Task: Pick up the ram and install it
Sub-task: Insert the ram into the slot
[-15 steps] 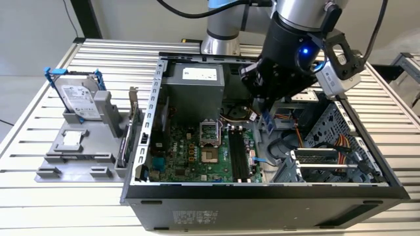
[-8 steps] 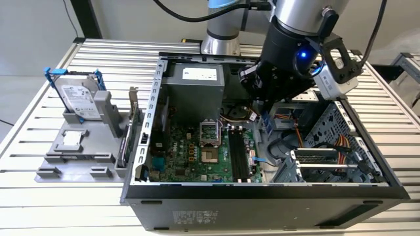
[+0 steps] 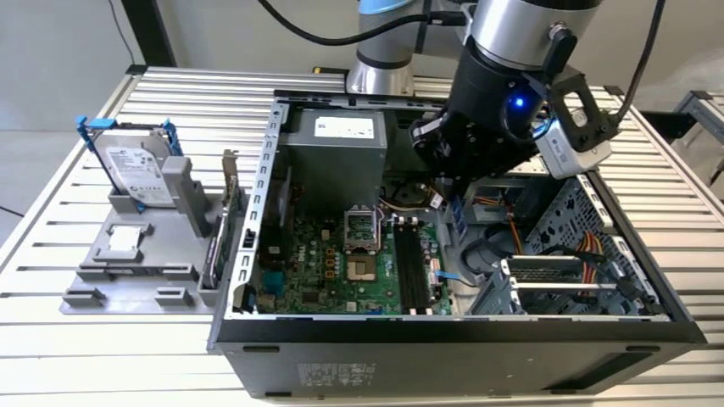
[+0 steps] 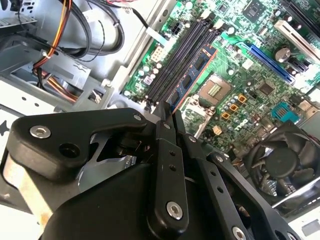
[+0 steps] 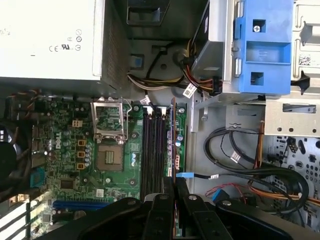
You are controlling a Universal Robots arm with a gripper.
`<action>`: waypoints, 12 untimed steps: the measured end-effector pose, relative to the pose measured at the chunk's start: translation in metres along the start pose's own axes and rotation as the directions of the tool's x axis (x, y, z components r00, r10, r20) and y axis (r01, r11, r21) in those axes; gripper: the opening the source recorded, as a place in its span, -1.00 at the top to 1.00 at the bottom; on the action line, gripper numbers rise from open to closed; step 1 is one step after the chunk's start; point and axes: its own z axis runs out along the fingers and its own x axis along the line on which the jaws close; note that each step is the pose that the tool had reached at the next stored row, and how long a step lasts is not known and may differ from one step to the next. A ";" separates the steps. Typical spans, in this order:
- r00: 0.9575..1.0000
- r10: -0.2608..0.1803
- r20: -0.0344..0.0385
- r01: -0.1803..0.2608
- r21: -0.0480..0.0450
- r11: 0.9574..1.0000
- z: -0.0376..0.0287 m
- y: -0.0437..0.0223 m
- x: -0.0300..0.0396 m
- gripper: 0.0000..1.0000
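The ram (image 4: 192,75) is a thin dark-blue strip with black chips. It sticks out from my gripper (image 4: 167,112), whose black fingers are shut on one end of it. It hangs just above the green motherboard (image 4: 260,75), alongside the black memory slots (image 4: 175,60). In the first wrist view the ram (image 5: 173,142) shows edge-on, at the side of the slots (image 5: 152,150) nearest the cables, and runs out from my gripper (image 5: 175,186). In the exterior view my gripper (image 3: 450,188) reaches down into the open computer case (image 3: 453,326), above the slots (image 3: 409,271).
A grey power supply (image 3: 334,161) stands at the back of the case. Cables (image 3: 565,246) and a drive cage fill the case on the exterior view's right. A silver hard drive (image 3: 136,170) sits in a grey fixture outside the case. A black fan (image 4: 280,160) lies beside the board.
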 end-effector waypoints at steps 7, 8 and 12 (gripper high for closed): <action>1.000 0.003 0.000 -0.003 0.000 1.000 0.0060 -0.0003 -0.0005 1.00; 1.000 0.003 0.000 -0.003 0.000 1.000 0.0069 -0.0004 -0.0007 1.00; 1.000 0.003 0.000 -0.003 0.000 1.000 0.0097 -0.0006 -0.0014 1.00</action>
